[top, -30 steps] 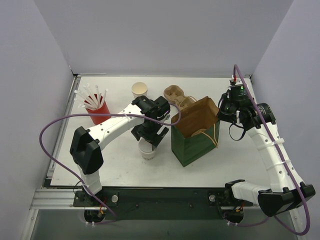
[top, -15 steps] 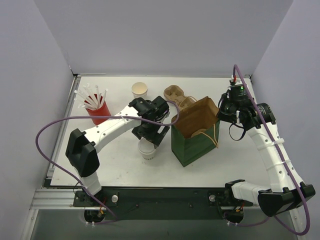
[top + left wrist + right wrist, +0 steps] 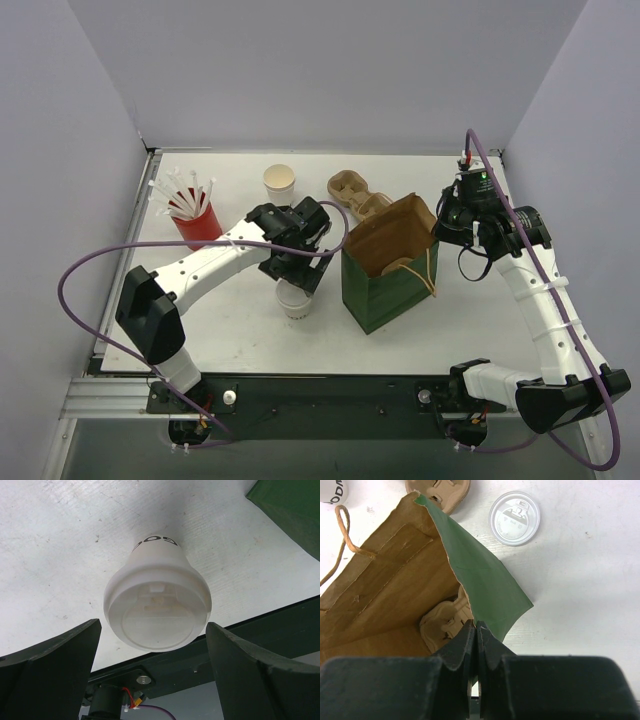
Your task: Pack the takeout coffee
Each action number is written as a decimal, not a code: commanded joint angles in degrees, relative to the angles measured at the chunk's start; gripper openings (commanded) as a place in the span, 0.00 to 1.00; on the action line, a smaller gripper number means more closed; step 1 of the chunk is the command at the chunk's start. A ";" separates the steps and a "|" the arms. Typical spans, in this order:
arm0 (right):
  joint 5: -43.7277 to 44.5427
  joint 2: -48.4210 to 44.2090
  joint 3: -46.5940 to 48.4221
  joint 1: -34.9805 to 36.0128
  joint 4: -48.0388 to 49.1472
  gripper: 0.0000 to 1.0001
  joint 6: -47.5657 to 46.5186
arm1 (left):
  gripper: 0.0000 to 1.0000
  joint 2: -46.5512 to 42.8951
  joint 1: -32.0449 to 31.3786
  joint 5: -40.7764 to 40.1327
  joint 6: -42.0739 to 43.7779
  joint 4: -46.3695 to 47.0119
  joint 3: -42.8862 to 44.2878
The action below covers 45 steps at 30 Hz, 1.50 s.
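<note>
The takeout coffee (image 3: 157, 605), a white paper cup capped with a domed white lid and bearing dark print low on its side, stands upright on the white table (image 3: 230, 320), near the left of the green paper bag (image 3: 385, 295) but not touching it. The left hand (image 3: 152, 630) hangs directly above it with its jaws spread wide; the two black fingers (image 3: 55, 670) flank the lid on either side with clear gaps, gripping nothing. The right hand (image 3: 476, 630) is pinched tight on the upper edge of the bag's green wall, and the bag's mouth gapes open, brown inside. A brown pulp carrier (image 3: 442, 622) sits at the bottom of the bag. A second pulp carrier (image 3: 352, 188) lies on the table just behind the bag, and a flat white lid (image 3: 514, 518) lies near it. Farther left along the back stand an open paper cup (image 3: 280, 180) and a red cup of white straws (image 3: 195, 222).
</note>
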 commanded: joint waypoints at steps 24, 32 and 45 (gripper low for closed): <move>-0.12 -0.64 0.06 -0.30 -0.60 0.00 -0.54 | 0.98 -1.02 -0.50 -2.01 -0.16 3.60 -1.05; -0.12 -0.55 0.06 -0.30 -0.60 0.00 -0.28 | 0.97 -2.34 -0.50 -2.98 -0.16 2.81 -0.52; -2.23 -0.46 0.15 -0.21 -0.69 0.00 -0.01 | 0.97 -4.71 -0.76 -1.22 0.11 2.01 -0.08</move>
